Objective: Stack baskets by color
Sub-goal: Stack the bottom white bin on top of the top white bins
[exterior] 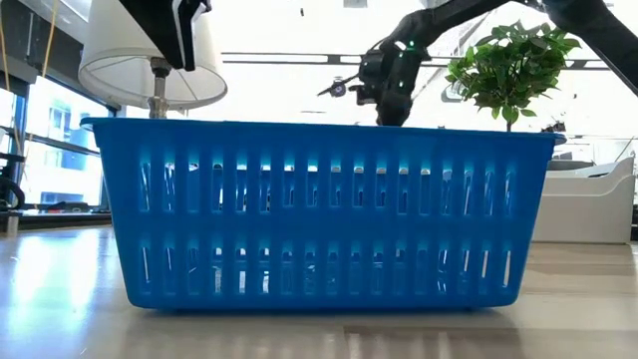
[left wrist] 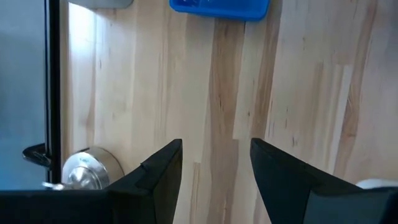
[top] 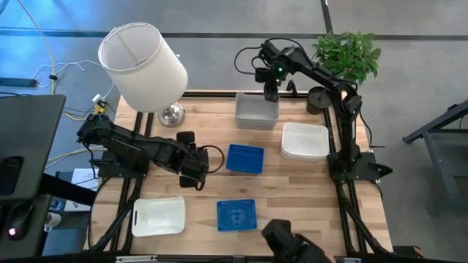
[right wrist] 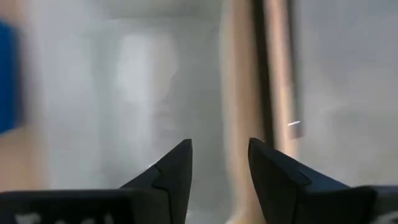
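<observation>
The grey baskets sit as a stack at the far edge of the bench, just beside the white stack and near the plant. The right gripper hangs right over the grey stack's far rim; its wrist view shows the fingers parted with nothing between them, so the basket looks released. To finish this step well, the arm should rise straight up before swinging away, so that neither finger catches the rim and tips the stack.

Two blue baskets lie apart: one at mid-bench, one nearer the front edge. A single white basket lies at the front left corner, well apart from the white stack.

The left gripper hovers just left of the mid-bench blue basket, spread and empty. It seems best placed to take that basket next, provided it keeps clear of the lamp behind it.
</observation>
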`<state>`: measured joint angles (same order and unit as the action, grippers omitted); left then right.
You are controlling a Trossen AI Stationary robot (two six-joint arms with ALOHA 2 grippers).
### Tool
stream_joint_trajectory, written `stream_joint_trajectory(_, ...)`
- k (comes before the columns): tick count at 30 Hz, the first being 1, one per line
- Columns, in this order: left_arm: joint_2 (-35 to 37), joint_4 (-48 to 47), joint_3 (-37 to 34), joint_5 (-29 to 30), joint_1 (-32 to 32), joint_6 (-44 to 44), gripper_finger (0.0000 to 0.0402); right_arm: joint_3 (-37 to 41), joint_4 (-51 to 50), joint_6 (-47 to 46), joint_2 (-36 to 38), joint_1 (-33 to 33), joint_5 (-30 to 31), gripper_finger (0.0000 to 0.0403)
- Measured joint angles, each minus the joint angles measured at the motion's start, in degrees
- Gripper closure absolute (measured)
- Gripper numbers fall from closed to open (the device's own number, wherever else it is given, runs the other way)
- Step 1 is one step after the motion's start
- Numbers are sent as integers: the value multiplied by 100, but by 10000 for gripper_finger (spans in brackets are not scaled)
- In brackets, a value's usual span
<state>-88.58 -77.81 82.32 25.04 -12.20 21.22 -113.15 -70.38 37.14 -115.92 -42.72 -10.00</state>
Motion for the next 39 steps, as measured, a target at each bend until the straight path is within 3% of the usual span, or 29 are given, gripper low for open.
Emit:
stream_joint_trajectory(5,96,-205,-2,-44,-212,351,227,-135,-862,-233,44,46,-841,268)
stream_joint_trajectory(9,205,-226,-2,-60,-460,559,227,88,-1057,-278,172,237,-1111,275)
stream_joint_trajectory(16,349,-284,-154,-272,-815,1035,227,477,-1209,-523,417,825,-1108,279)
stream_joint_trajectory(27,1594,319,-1819,-781,-902,2085,227,1096,-1164,-888,1173,1673,-1003,280)
stream_joint_trajectory(39,2329,655,-2802,-1668,-1612,3022,227,1737,-145,-2240,1661,2344,-964,280)
